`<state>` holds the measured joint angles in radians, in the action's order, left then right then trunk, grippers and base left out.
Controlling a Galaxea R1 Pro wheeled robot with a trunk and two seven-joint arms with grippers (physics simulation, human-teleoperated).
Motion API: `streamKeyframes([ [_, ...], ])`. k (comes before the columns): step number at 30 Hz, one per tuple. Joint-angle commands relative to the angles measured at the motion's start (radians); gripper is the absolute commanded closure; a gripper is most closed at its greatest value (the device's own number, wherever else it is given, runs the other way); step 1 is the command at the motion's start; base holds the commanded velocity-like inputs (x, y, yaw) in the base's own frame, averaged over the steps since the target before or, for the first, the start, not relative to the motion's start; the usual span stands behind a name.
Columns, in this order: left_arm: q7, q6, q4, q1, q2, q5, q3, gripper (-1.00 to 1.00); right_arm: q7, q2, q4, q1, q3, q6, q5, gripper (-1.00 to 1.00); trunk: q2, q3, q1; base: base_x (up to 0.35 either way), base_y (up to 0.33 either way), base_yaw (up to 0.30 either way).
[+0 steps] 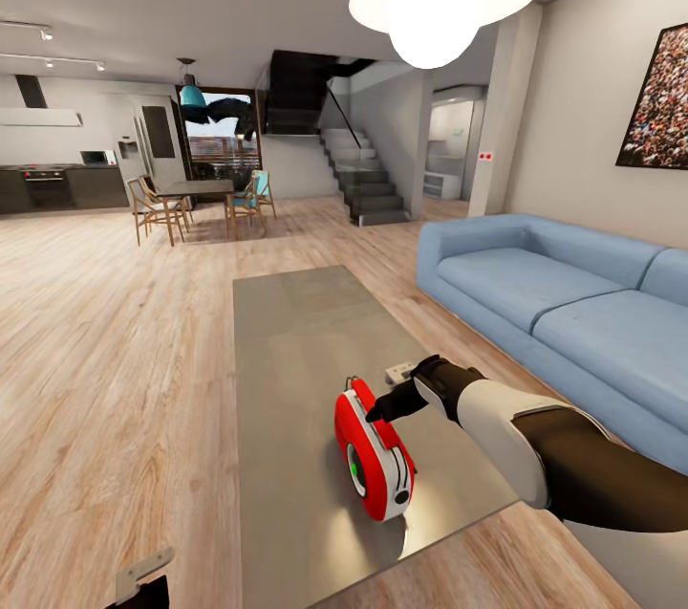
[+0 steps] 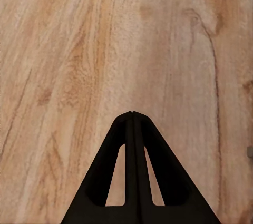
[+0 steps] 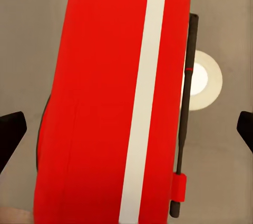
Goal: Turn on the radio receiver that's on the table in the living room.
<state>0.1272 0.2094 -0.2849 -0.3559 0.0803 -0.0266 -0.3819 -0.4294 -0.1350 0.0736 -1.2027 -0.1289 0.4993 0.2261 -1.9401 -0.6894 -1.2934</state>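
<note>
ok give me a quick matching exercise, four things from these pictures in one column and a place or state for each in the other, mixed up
Things:
1. radio receiver
2. left hand
3. right hand
4. sofa

Places or states:
A. shut, fingertips together, over the wood floor
B. blue, standing to the right of the table
C. open, a finger on each side of the red body
D. red, near the table's close end

Pairs: 1-D, 2-A, 3-C, 4-B
</note>
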Motion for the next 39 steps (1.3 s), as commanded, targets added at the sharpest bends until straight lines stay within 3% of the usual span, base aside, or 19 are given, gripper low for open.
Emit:
streamKeyframes([
  [1, 0.0, 0.0, 0.0, 0.0, 0.0, 0.001, 0.0, 1.0, 0.001, 0.0, 0.0, 0.0, 0.0, 0.0, 0.0, -1.0, 0.0, 0.0, 0.0, 0.0, 0.0, 0.0],
  [39, 0.0, 0.001, 0.003, 0.0, 0.007, 0.007, 0.0, 1.0, 0.003, 0.0, 0.0, 0.0, 0.0, 0.0, 0.001, -1.0, 0.266, 0.119, 0.146, -0.001, 0.0, 0.0],
])
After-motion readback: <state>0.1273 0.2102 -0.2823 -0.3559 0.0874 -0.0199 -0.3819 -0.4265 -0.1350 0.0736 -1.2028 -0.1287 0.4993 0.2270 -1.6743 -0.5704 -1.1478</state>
